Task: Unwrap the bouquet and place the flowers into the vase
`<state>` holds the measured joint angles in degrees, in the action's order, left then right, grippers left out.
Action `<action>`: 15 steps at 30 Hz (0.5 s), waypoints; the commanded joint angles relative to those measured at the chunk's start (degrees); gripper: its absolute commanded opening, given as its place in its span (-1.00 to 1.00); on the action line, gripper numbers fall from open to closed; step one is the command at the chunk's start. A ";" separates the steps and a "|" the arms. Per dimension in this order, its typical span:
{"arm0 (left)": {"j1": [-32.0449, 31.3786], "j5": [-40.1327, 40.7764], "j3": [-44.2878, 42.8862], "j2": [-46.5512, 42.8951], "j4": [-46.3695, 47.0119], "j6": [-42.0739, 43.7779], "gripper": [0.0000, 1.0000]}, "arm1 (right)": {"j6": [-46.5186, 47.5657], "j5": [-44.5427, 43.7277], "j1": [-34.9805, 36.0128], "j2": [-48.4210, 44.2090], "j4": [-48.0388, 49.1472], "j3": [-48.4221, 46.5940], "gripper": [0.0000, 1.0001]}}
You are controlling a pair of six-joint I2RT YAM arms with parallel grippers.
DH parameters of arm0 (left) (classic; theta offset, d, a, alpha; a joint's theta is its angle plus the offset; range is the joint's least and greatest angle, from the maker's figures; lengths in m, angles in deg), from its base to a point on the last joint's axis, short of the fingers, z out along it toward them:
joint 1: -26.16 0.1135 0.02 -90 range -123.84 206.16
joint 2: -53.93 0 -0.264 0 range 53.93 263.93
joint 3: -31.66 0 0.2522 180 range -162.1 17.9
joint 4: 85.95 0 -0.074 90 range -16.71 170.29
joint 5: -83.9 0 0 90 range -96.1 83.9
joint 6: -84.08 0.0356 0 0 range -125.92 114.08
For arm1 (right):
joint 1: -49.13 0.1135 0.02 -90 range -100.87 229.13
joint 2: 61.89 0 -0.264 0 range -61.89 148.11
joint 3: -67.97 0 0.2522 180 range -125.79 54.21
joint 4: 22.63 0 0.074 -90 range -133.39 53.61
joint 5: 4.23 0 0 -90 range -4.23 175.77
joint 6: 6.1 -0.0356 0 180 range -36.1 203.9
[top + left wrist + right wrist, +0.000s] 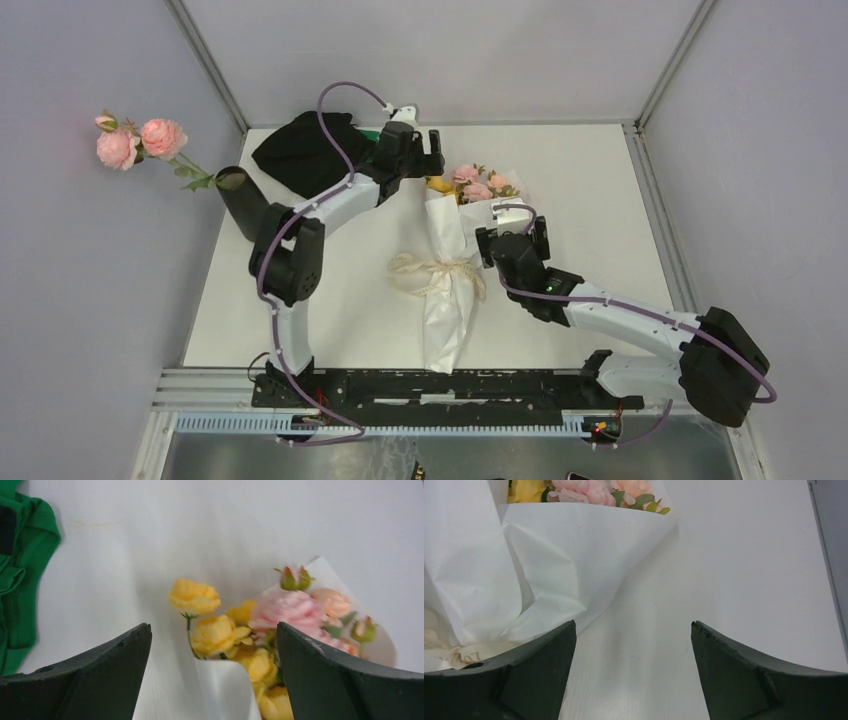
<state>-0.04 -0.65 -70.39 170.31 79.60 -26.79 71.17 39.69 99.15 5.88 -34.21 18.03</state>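
Untying should come first: the right hand (633, 630), spread and empty, wants the cream lace ribbon (432, 272) just left of it on the white paper-wrapped rose bouquet (447, 320); farther, the left hand (214, 630) gapes empty over the pink and yellow blooms (287, 611), matte black cylinder vase (243, 205) well left.

A robotics lab test cell is being shown: a white table (330, 300) is being boxed in by plain grey panels (90, 320) w/ metal frame posts (207, 65), and two cabled robot arms (330, 203) are being carried on alu. extrusion (205, 385).
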 commanded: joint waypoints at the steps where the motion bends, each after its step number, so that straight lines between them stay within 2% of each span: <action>1: -0.47 1.37 8.13 -9.82 3.64 1.76 1.00 | -1.49 1.02 -2.08 2.90 -0.11 -2.08 0.78; 7: -1.15 2.07 21.39 -16.51 4.88 -1.66 1.00 | -3.15 9.04 -4.08 12.29 -2.09 -8.72 0.77; 11: -2.64 1.83 23.77 -16.87 -0.93 -3.27 1.00 | -4.12 13.40 -4.06 16.26 -0.19 -8.99 0.78; 15: -4.88 0.33 25.07 -13.85 -1.85 -5.32 1.00 | -3.70 13.79 -4.05 20.78 0.02 -10.92 0.79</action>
<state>-2.60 0.84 -45.83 154.85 79.21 -28.58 68.39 50.90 95.13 23.36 -35.55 10.49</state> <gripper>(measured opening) 0.996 0.891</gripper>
